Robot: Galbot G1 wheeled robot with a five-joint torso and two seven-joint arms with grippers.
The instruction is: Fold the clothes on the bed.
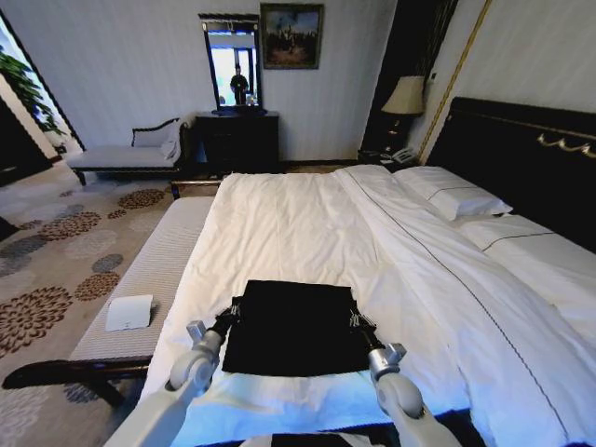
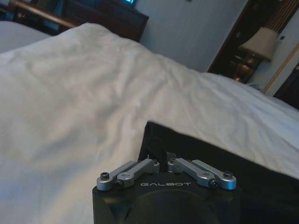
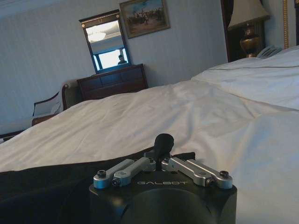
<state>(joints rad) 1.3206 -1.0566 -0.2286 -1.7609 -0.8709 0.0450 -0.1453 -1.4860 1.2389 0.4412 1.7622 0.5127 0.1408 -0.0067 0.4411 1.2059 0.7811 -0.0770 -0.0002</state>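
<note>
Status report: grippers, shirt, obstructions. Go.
Left gripper shut on black shirt at its left edge. Right gripper shut on its right edge. Shirt lies flat on the bed, no lettering visible. Nothing in the way.

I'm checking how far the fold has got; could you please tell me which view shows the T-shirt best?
The head view: the whole black T-shirt lies as a rectangle on the bed. The left wrist view shows one corner; the right wrist view, a low edge.
</note>
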